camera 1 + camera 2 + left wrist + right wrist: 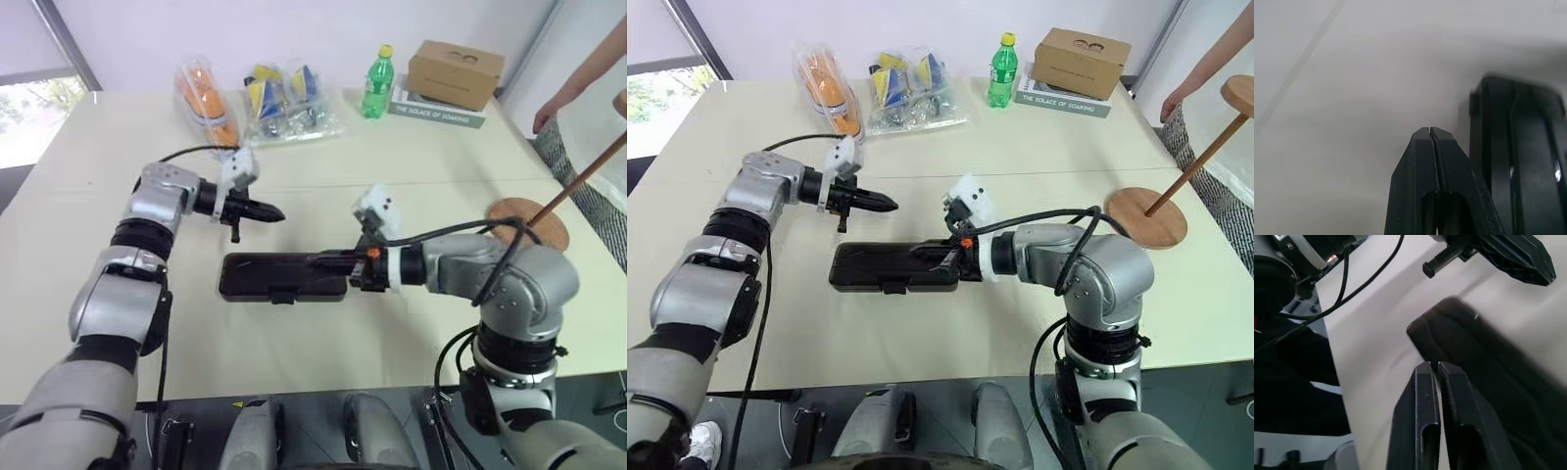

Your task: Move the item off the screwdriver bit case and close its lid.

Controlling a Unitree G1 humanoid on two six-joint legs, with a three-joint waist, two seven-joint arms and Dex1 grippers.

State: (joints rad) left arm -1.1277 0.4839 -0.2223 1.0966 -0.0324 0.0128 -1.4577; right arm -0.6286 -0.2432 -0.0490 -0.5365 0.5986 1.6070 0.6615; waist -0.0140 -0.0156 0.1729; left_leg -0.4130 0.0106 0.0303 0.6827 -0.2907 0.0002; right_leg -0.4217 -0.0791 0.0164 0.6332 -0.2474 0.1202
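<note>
The bit case [893, 266] is seen lying flat on the bench [1019, 166], its lid [872, 262] closed. The wooden stand [1148, 213] is set well apart, near the bench's right edge. The left fingers [884, 204] are pressed together above the case; the right fingers [939, 257] are likewise shut, holding nothing, over the case's right end.

The screwdriver bit case [282, 276] at centre is glossy dark plastic; the desk [411, 162] is matt cream; the item [530, 221] at right is smooth reddish wood.
</note>
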